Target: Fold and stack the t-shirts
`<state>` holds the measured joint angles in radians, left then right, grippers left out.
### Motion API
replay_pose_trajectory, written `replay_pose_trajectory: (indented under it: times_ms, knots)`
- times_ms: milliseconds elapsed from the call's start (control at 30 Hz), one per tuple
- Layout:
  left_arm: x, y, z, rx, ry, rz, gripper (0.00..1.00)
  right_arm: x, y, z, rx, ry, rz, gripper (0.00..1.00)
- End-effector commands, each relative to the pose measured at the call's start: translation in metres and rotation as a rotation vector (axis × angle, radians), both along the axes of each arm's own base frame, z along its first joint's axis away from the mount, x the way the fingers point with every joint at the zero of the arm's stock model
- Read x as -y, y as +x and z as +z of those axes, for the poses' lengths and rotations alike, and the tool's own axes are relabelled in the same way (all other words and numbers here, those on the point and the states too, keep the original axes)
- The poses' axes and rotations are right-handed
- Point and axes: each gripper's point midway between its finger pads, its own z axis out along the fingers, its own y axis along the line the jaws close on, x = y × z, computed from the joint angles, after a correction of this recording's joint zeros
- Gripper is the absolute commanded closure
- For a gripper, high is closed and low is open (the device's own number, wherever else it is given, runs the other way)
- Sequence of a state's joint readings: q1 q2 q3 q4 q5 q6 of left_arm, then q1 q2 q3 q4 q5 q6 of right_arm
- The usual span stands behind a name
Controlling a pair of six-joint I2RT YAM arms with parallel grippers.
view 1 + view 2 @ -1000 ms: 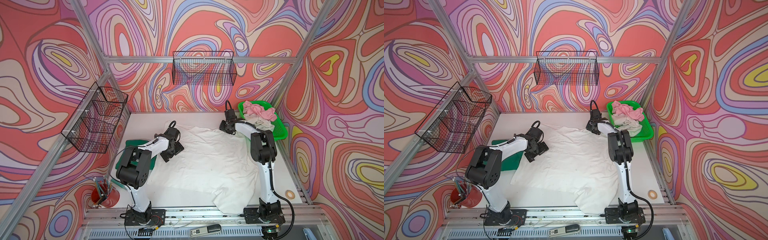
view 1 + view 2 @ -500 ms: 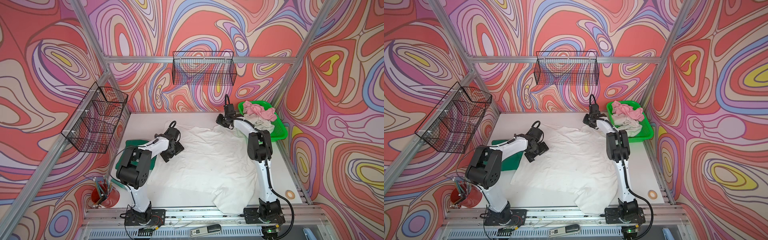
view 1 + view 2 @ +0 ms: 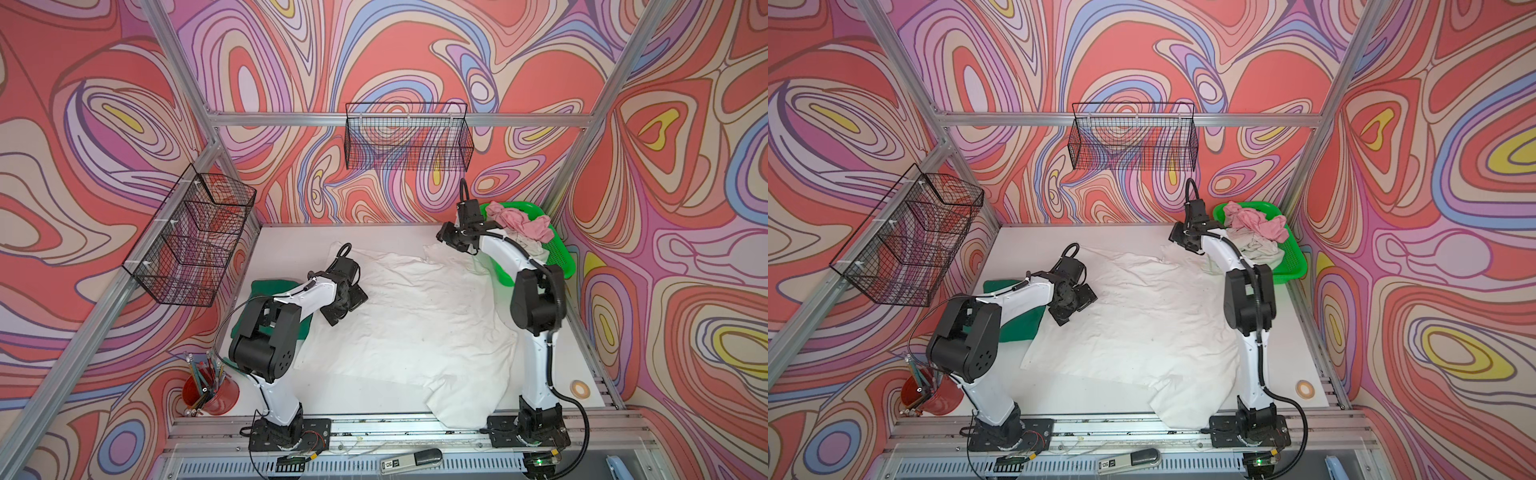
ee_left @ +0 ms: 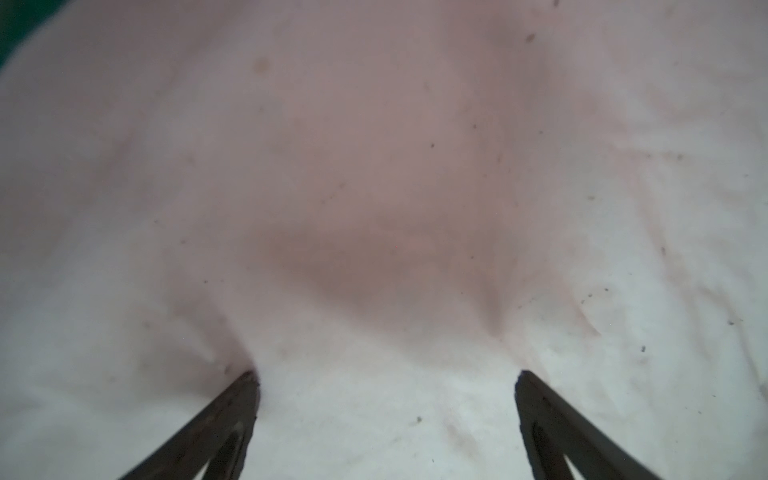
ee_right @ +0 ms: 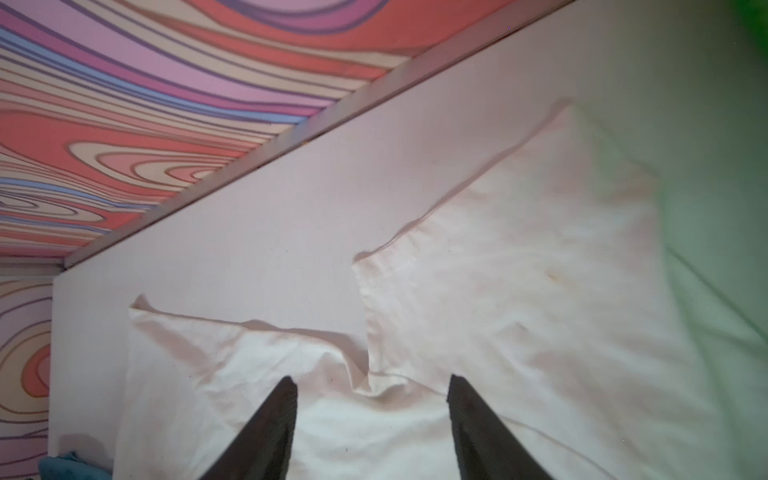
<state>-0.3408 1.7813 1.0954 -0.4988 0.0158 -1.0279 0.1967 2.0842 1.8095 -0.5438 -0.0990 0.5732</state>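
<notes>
White t-shirt (image 3: 415,332) is lying across the counter (image 3: 299,237), left gripper (image 4: 384,376) pressing spread onto it, right gripper (image 5: 370,382) hovering spread beside the green basket (image 3: 561,262).

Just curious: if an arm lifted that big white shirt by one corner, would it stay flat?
Probably not: the white shirt lies wrinkled, so it likely droops. It dimples around the left tool, so it seems soft.

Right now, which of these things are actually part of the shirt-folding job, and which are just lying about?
Part of the job:
- white t-shirt, spread out
- dark green t-shirt
- pink t-shirt and off-white t-shirt, in the green basket

Just lying about:
- red pencil cup
- tape roll
- back-wall wire basket
- side-wall wire basket
</notes>
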Motion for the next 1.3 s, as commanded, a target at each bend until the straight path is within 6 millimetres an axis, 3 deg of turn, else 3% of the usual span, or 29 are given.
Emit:
replay_pose_trajectory:
  times_ms: [0,100,200,367,533,667,767,1033,1133,1267]
  knots:
    - [-0.019,-0.041,-0.031,-0.150,0.056,0.057,0.01,0.048,-0.040,0.043,0.078,-0.077,-0.131,0.38]
    - [-0.023,-0.048,-0.035,-0.160,0.043,0.090,0.01,0.094,-0.095,0.039,0.047,-0.143,-0.249,0.40]
    - [-0.027,-0.054,-0.037,-0.170,0.044,0.102,0.01,0.124,-0.138,0.023,-0.015,-0.203,-0.307,0.41]
    - [-0.033,-0.063,-0.036,-0.174,0.057,0.111,0.01,0.125,-0.175,-0.027,-0.138,-0.210,-0.253,0.42]
    - [-0.044,-0.074,-0.037,-0.174,0.074,0.125,0.01,0.106,-0.188,-0.072,-0.224,-0.116,-0.204,0.46]
    - [-0.047,-0.079,-0.040,-0.189,0.077,0.130,0.01,0.097,-0.185,-0.102,-0.276,-0.072,-0.186,0.50]
    - [-0.048,-0.081,-0.040,-0.192,0.084,0.131,0.01,0.085,-0.178,-0.114,-0.293,-0.044,-0.152,0.56]
    - [-0.054,-0.083,-0.036,-0.181,0.103,0.136,0.01,0.040,-0.163,-0.121,-0.293,-0.212,-0.072,0.61]
    - [-0.055,-0.085,-0.038,-0.187,0.105,0.135,0.01,0.023,-0.168,-0.123,-0.300,-0.310,-0.043,0.57]
    - [-0.054,-0.084,-0.039,-0.188,0.099,0.135,0.01,0.032,-0.172,-0.120,-0.304,-0.374,-0.058,0.46]
